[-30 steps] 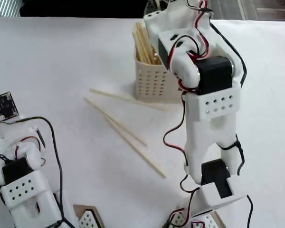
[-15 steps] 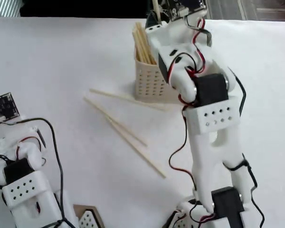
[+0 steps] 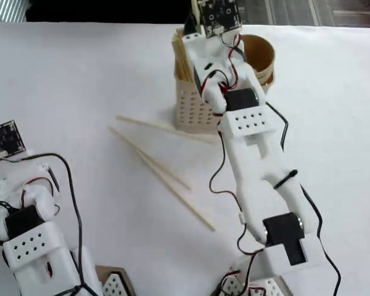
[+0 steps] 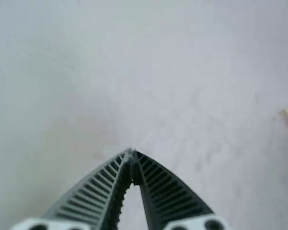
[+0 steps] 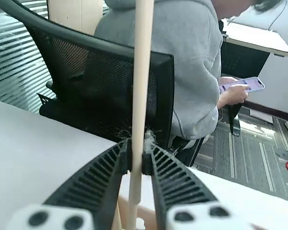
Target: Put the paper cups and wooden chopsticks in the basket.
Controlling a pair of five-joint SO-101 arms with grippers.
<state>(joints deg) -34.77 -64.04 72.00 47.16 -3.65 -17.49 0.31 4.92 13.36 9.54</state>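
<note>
White table (image 3: 80, 74) | basket (image 3: 194, 111) at far edge | right gripper (image 5: 137, 143) pinching chopstick (image 5: 143, 72) | left gripper (image 4: 132, 153) near-left corner, fingers pressed together

The table (image 3: 80, 74) is brightly and evenly lit, almost washed out, so the loose chopsticks (image 3: 166, 179) and the basket (image 3: 194, 111) cast only thin, pale shadows tight against themselves. Under the left gripper (image 4: 132, 152) a soft grey shadow spreads over the white surface just beside its tips. Behind the right gripper (image 5: 137, 148) daylight glares through slatted blinds (image 5: 9, 52), and the chopstick (image 5: 141, 72) it pinches stands pale against a dark chair back (image 5: 101, 81).
</note>
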